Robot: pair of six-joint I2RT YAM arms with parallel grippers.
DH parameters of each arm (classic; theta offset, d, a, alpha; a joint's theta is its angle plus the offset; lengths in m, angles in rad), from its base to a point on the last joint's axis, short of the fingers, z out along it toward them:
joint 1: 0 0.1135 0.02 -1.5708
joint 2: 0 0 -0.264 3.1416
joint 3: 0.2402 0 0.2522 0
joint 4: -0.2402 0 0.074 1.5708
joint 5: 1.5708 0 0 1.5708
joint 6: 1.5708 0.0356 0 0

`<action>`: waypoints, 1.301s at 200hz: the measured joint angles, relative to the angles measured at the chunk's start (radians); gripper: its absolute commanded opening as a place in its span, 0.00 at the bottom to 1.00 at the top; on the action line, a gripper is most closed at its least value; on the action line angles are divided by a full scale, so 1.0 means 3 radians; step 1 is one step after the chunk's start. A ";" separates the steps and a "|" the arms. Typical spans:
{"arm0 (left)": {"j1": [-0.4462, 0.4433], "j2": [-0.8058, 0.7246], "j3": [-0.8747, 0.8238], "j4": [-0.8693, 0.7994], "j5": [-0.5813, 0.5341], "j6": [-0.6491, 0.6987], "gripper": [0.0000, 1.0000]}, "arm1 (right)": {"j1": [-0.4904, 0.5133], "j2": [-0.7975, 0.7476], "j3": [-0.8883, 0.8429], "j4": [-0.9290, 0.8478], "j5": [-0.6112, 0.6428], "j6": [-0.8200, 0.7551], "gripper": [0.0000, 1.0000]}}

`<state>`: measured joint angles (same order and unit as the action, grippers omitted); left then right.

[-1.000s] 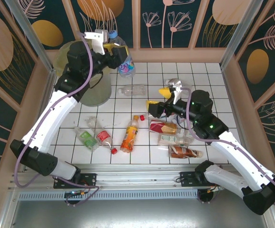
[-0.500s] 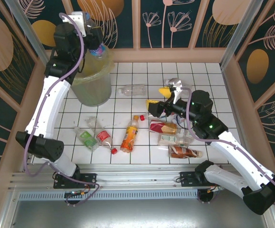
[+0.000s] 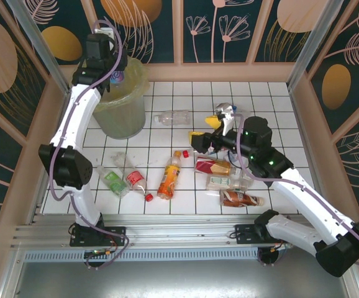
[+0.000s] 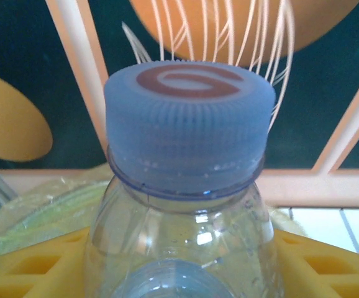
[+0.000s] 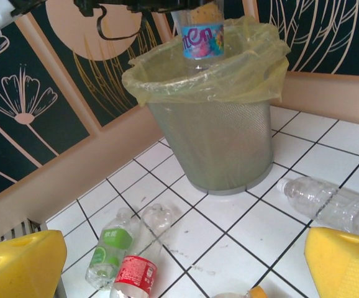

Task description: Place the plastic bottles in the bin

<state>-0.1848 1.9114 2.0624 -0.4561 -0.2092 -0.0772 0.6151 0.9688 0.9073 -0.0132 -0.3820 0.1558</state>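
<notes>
Blue-capped bottle; bin seemingly grey mesh.

Clear glossy bottle, ribbed matt cap

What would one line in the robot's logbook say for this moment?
left hand: shut on blue-capped bottle, over bin | right hand: open, empty | loose bottles: several on tiles

The bin stands at the table's far left corner. Directly above its mouth hangs the held bottle, clamped in the left gripper. Just right of the bin lies a lone bottle. In front of the bin lies a bottle pair, side by side. Well right of the bin the right gripper hangs with jaws apart, and a bottle cluster lies nearer than it.
</notes>
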 measured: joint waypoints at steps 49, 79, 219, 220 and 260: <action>0.0009 0.0305 0.0144 -0.0390 -0.0055 0.0160 0.62 | 0.0008 0.0041 0.0000 -0.0023 0.0003 0.0001 0.99; 0.0009 0.0360 0.0151 -0.0614 -0.0056 0.0245 0.62 | 0.0017 0.0080 0.0000 -0.0039 0.0001 0.0001 0.99; 0.0009 0.0535 0.0139 -0.0951 0.0085 0.0343 0.72 | 0.0038 0.0229 0.0001 -0.0078 0.0108 0.0001 0.99; 0.0009 0.0535 0.0139 -0.0951 0.0086 0.0345 0.72 | 0.0038 0.0229 0.0001 -0.0079 0.0112 0.0000 0.99; 0.0009 0.0535 0.0139 -0.0964 0.0145 0.0337 0.78 | 0.0038 0.0272 0.0001 -0.0123 0.0175 0.0000 0.99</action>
<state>-0.1822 2.0720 2.1040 -0.7452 -0.1658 0.0238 0.6266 1.0504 0.9077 -0.0502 -0.3294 0.1558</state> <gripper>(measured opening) 0.764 0.990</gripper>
